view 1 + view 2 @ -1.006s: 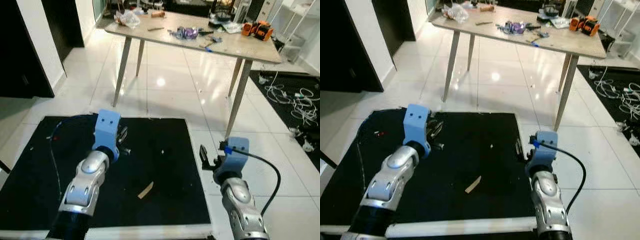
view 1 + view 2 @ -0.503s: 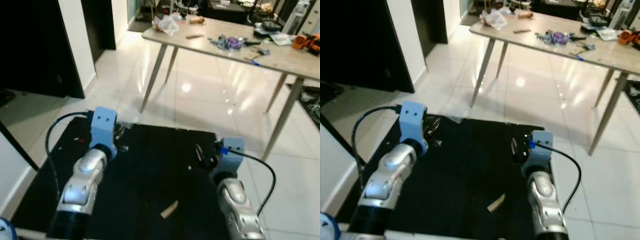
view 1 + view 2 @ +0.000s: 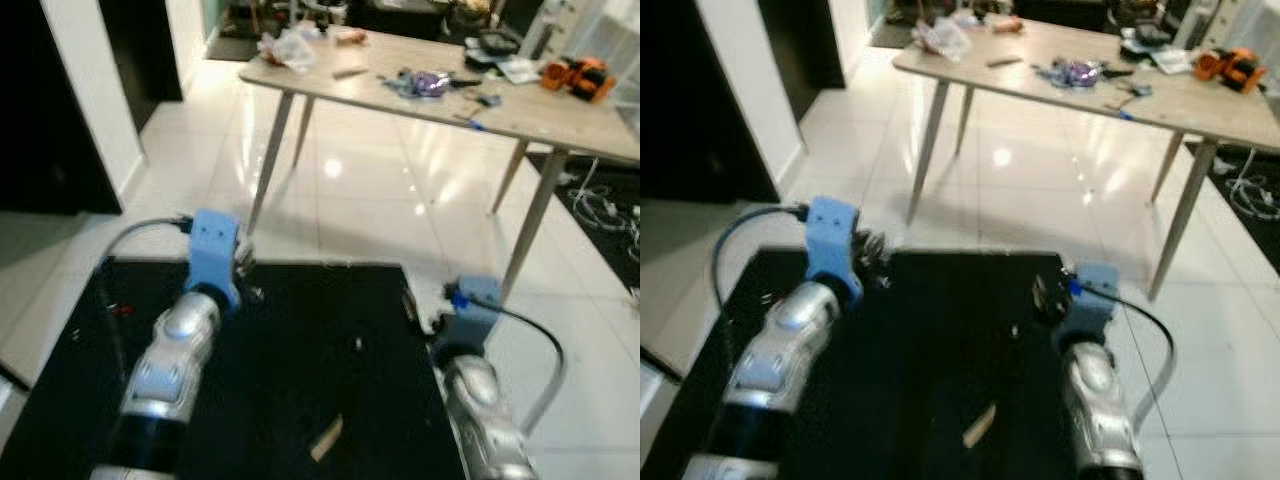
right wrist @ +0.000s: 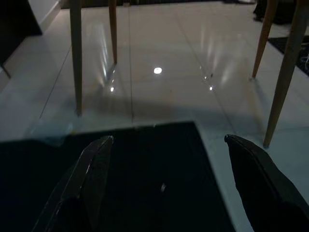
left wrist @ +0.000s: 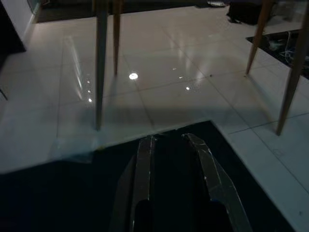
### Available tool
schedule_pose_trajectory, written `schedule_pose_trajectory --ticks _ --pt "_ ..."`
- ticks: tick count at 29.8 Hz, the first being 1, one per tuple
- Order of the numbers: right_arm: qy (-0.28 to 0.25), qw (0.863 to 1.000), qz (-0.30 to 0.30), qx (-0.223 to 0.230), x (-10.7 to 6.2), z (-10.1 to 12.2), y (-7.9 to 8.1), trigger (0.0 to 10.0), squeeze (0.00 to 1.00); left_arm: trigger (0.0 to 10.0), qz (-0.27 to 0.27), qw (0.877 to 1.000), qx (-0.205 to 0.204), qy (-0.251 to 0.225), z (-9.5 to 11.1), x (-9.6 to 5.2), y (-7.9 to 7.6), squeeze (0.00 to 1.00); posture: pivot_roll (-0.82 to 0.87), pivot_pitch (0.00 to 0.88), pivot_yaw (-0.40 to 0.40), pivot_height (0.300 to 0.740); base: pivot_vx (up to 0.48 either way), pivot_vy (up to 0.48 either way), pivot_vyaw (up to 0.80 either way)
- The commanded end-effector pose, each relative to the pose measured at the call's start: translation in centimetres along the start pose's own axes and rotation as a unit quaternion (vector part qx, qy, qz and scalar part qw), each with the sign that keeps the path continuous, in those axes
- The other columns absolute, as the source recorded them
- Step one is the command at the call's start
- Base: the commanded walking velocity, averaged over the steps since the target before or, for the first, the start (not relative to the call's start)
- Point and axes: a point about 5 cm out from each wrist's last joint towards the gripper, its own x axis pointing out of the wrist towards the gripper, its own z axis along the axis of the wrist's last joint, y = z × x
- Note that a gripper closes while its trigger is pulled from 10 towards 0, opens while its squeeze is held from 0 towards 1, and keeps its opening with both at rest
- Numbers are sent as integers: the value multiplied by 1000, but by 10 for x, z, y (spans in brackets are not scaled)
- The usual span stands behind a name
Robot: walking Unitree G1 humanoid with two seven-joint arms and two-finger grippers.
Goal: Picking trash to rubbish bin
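A tan scrap (image 3: 326, 437) lies on the black mat (image 3: 300, 380) in front of me, between my two arms. A tiny white bit (image 4: 163, 187) lies farther out on the mat. A clear plastic piece (image 5: 72, 147) rests on the tiles by the mat's far left corner. My left gripper (image 5: 169, 140) hovers over the mat's far edge, its fingers nearly together with nothing between them. My right gripper (image 4: 166, 140) hangs over the mat's right side, wide open and holding nothing.
A wooden table (image 3: 520, 105) on slanted legs stands beyond the mat, strewn with crumpled plastic (image 3: 290, 45), tools and small items. White cables (image 3: 605, 210) lie on dark flooring at the right. A dark doorway (image 3: 40, 120) is on the left. Glossy white tiles surround the mat.
The whole picture has shifted and blurred, so the camera has moved. Both arms have shifted over the mat, and the scrap lies where it did.
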Motion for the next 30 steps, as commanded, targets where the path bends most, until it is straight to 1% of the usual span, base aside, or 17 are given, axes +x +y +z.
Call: schedule_pose_trajectory --ticks 1,9,15,17,21,24,27,30 --pt "5 1000 3 7 0 -2 6 10000 0 10000 6 1000 4 6 -3 0 5 0 -75 97 2 740 401 0 0" --pt "5 1000 8 6 0 -2 10 10000 0 10000 4 1000 -2 -7 4 4 3 0 -85 94 4 740 400 0 0" --pt "6 1000 -2 11 0 -2 6 10000 0 10000 -1 1000 2 -6 3 5 1 0 -85 100 -2 740 399 0 0" --pt "8 1000 1 10 1 -2 8 10000 0 10000 0 1000 -1 -5 2 5 1 0 -91 94 3 740 401 0 0" --pt "6 1000 1 17 2 0 9 10000 0 10000 -3 1000 0 -8 4 5 -2 0 -78 95 -3 740 402 0 -719" --pt "5 1000 4 16 2 -1 11 10000 0 10000 -3 1000 -1 -9 5 4 -1 0 -83 98 3 740 400 0 -800" --pt "2 1000 2 14 2 0 11 10000 0 10000 -5 1000 5 -6 2 3 0 0 -78 96 -2 740 402 0 0" --pt "2 1000 5 12 2 0 12 10000 0 10000 -1 1000 2 -9 4 2 1 0 -86 100 -4 740 402 0 0"
